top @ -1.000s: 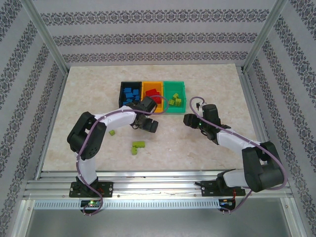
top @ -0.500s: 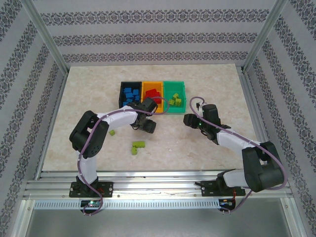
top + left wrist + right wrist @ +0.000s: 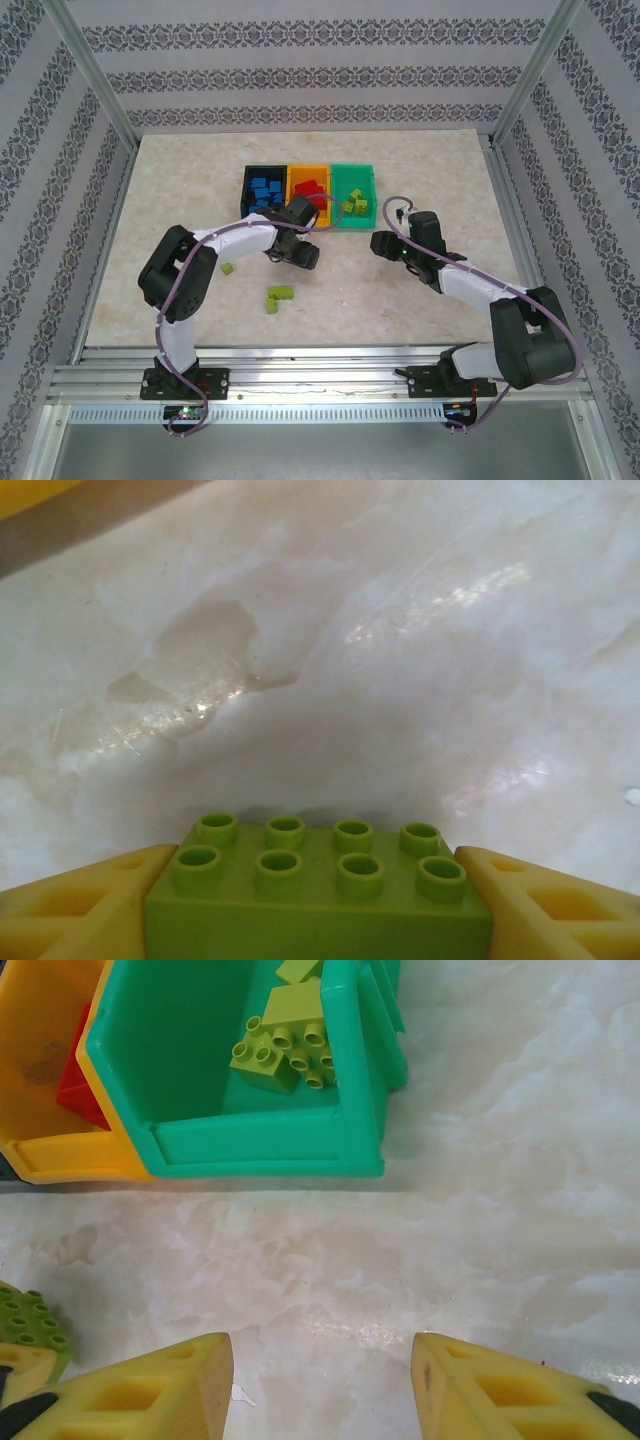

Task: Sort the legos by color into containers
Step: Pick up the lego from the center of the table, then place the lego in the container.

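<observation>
The pale marbled desk [image 3: 180, 180] carries everything, with the left arm [image 3: 190, 275] and right arm [image 3: 480, 285] both reaching in toward its middle. At the far centre three bins stand side by side, touching: the black bin [image 3: 246, 192] on the left, the orange bin [image 3: 303, 174] in the middle and the green bin [image 3: 352, 172] on the right. The left gripper [image 3: 303, 254] sits just near of the orange bin, its yellow fingers [image 3: 90, 905] clamped on the two ends of an eight-stud yellow-green brick [image 3: 318, 895] with bare desk behind it. The right gripper [image 3: 320, 1345] is just near of the green bin's right corner, its fingers spread apart with nothing between them. Blue bricks [image 3: 265, 188] lie in the black bin, red bricks [image 3: 312, 188] in the orange one, and several yellow-green bricks [image 3: 285, 1040] in the green one. Loose on the desk, near of the left gripper, lies a small cluster of yellow-green bricks [image 3: 279, 296], and to its left a single small yellow-green brick [image 3: 228, 268] beside the left arm.
</observation>
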